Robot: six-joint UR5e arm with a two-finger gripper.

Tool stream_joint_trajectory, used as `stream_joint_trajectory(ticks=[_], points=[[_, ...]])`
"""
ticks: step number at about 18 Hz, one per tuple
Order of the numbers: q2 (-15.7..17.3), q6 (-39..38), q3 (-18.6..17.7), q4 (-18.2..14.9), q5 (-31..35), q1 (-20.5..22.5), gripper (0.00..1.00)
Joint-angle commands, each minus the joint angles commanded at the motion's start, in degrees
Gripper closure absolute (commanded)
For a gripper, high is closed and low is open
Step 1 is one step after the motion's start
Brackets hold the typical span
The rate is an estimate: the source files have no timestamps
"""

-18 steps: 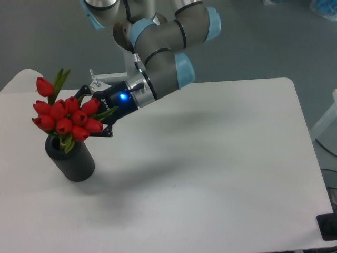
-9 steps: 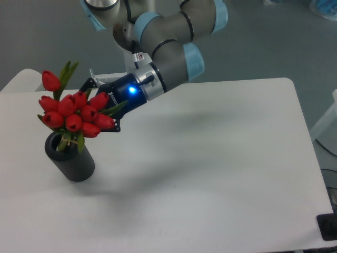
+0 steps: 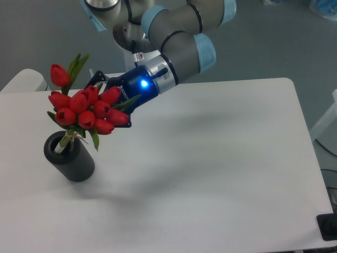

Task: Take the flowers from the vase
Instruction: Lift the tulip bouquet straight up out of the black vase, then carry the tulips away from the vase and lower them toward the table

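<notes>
The flowers point(image 3: 84, 107), a bunch of red tulip buds with green leaves, hang tilted above the vase point(image 3: 69, 157), a short dark cylinder on the left of the white table point(image 3: 210, 158). Only the stem ends still reach into the vase's opening. My gripper point(image 3: 109, 103) comes in from the right and is shut on the bunch among the buds; its fingertips are partly hidden by the flowers. A blue light glows on the gripper body.
The arm's base mount point(image 3: 113, 76) stands at the table's far edge behind the flowers. A dark object point(image 3: 328, 226) sits at the bottom right corner beyond the table's edge.
The gripper has risen and moved right with the flowers, drawing the stems most of the way out of the vase. The vase has stayed in place.
</notes>
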Motion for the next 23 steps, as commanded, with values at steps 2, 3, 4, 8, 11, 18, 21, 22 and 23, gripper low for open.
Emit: stream_joint_trajectory(ticks=[2, 3, 4, 8, 11, 18, 21, 22, 23], points=[[0.7, 0.0, -0.4, -0.1, -0.1, 0.5, 0.79], [1.1, 0.0, -0.5, -0.1, -0.1, 0.7, 0.79], [1.4, -0.2, -0.7, -0.1, -0.3, 1.1, 0.79], [2.3, -0.4, -0.8, -0.1, -0.5, 2.5, 0.79], [2.6, -1.7, -0.6, -0.1, -1.1, 3.5, 0.79], [2.2, -0.9, 2.2, 0.4, -0.7, 5.1, 0.79], [-0.3, -0.6, 6.7, 0.4, 3.6, 5.0, 0.82], [-1.1, -0.7, 8.6, 0.4, 6.7, 4.8, 0.82], [-1.7, -0.7, 10.3, 0.4, 10.2, 4.7, 0.82]])
